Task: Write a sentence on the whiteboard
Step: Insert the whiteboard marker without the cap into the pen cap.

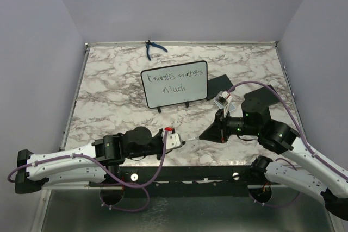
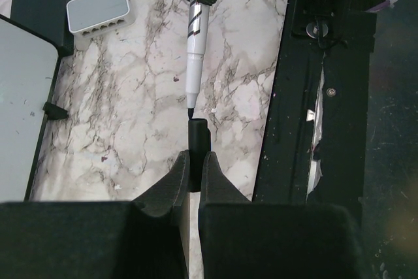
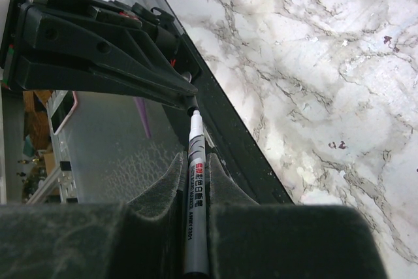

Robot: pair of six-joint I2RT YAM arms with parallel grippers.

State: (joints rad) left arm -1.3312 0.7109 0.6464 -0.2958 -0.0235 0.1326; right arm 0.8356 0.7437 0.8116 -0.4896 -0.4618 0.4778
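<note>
Two grippers meet tip to tip at the near edge of the table (image 1: 103, 91).
Left gripper (image 2: 194, 163) pinches the black cap (image 2: 198, 136); right gripper (image 3: 194, 160) clamps the marker (image 3: 196, 207) (nib just short of the cap). The whiteboard (image 1: 175, 97) stands mid-table, bearing the sentence (image 1: 176, 80).

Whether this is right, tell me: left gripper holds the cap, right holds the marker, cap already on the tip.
Wrong on the last: the cap is off, the marker tip just outside its mouth, per the left wrist view.
</note>
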